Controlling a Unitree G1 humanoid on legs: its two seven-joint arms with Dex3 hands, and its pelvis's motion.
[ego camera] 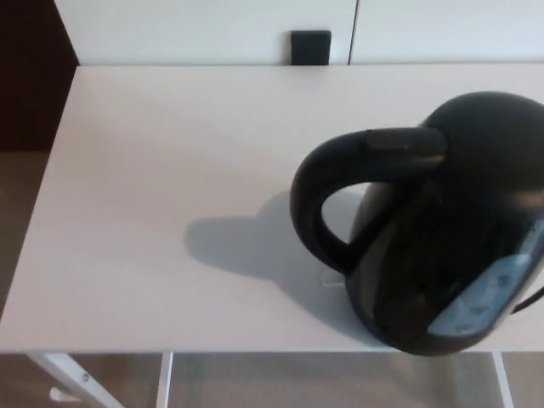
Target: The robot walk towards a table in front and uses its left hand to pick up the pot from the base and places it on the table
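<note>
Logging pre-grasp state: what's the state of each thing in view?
Pot: upright on table, near front edge, lid looks shut, not held.
Handle: points to the robot's left, free.
Base: hidden under pot, cannot tell.
Table: standing, bears the pot.
Black block: behind the table's far edge, unclear what it is.
Robot hands: not in view.

No part of the robot's body shows (both hands out of view).
</note>
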